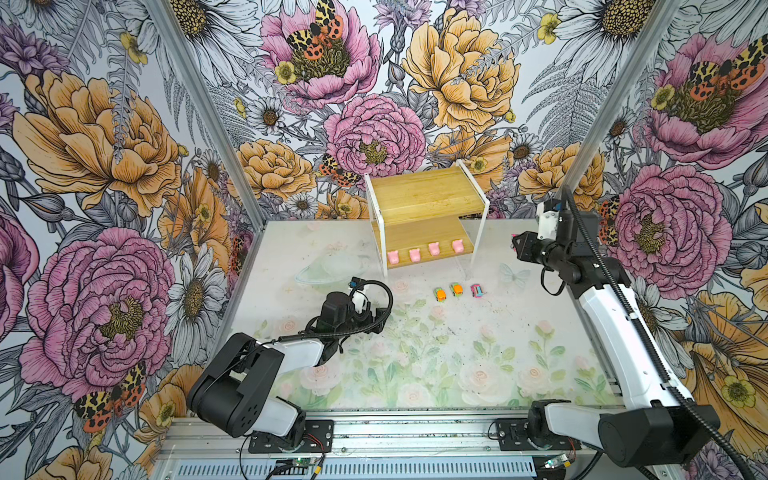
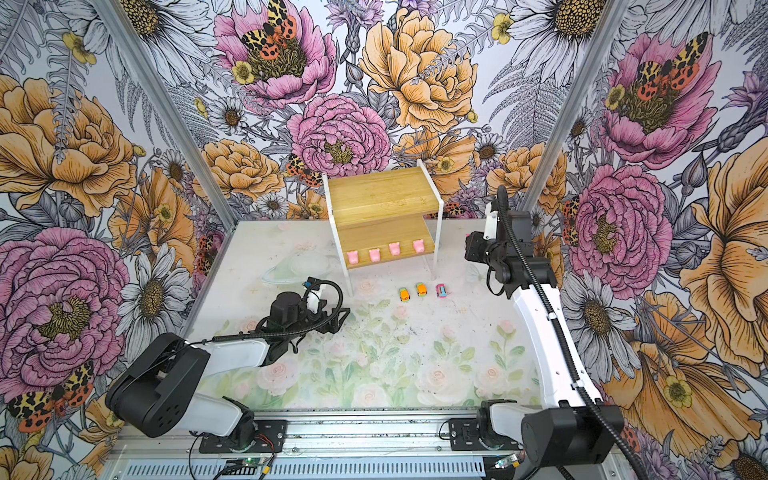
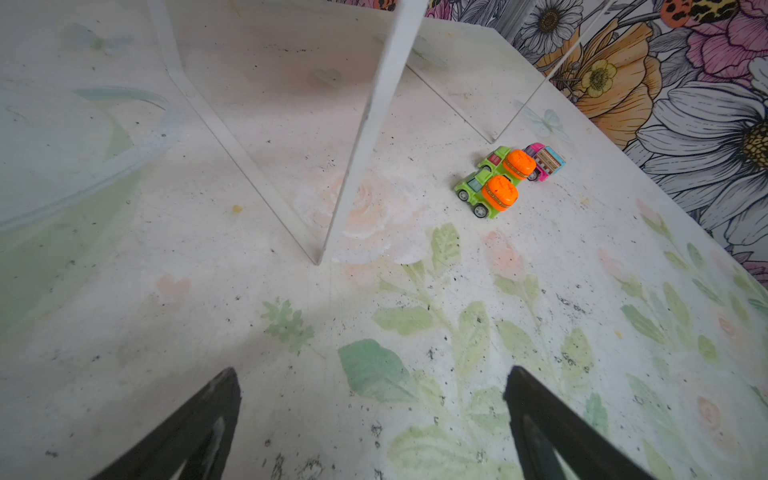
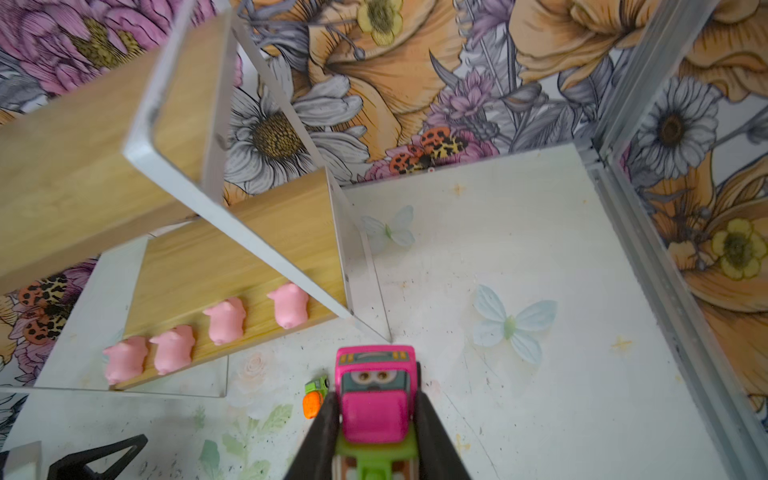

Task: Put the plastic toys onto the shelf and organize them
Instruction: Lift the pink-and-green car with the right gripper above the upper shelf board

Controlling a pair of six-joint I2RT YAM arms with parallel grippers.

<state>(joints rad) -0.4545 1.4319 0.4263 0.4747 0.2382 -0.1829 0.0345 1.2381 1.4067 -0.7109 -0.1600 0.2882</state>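
Right wrist: gripper (image 4: pixel 375 384) clamps pink car (image 4: pixel 373 415).

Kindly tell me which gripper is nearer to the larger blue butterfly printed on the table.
Right. The right gripper, holding a pink car, hangs close above the butterfly; the left gripper is to the left of the cars.

In the right wrist view, cut off by the bottom edge: rear of the pink car (image 4: pixel 376 403) between the right gripper (image 4: pixel 375 388) fingers. Half hidden behind one finger: an orange-and-green car (image 4: pixel 314 397). Too small to make out in both top views: same pink car (image 1: pixel 514 237) (image 2: pixel 468 235). In the left wrist view, cut off: left gripper (image 3: pixel 372 369) fingers, and the shelf (image 3: pixel 374 104) above its legs.
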